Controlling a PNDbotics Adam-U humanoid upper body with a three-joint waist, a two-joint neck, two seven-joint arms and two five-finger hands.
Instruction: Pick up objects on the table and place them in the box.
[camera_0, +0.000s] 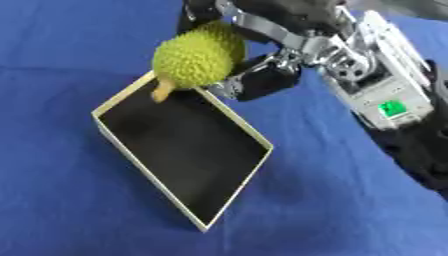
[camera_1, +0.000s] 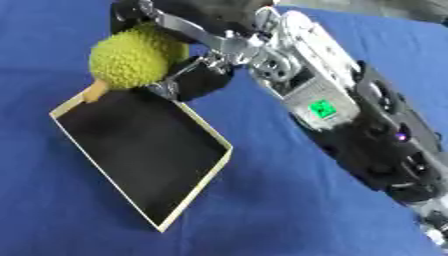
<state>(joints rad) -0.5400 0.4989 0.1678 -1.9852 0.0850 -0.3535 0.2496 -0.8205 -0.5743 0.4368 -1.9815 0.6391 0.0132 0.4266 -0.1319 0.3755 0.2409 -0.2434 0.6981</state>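
A spiky yellow-green durian (camera_0: 198, 58) with a tan stem hangs over the far corner of the box (camera_0: 255, 134). My right hand (camera_0: 262, 79) comes in from the upper right, and its fingers and thumb curl round the fruit from behind and above. The box is shallow, tan-rimmed and black inside, lying askew on the blue cloth, and nothing shows in it. My left hand appears in neither view.
Blue cloth (camera_0: 70, 200) covers the table all round the box. My right forearm (camera_1: 350, 125), silver and black with a green light, crosses the upper right down to the right edge.
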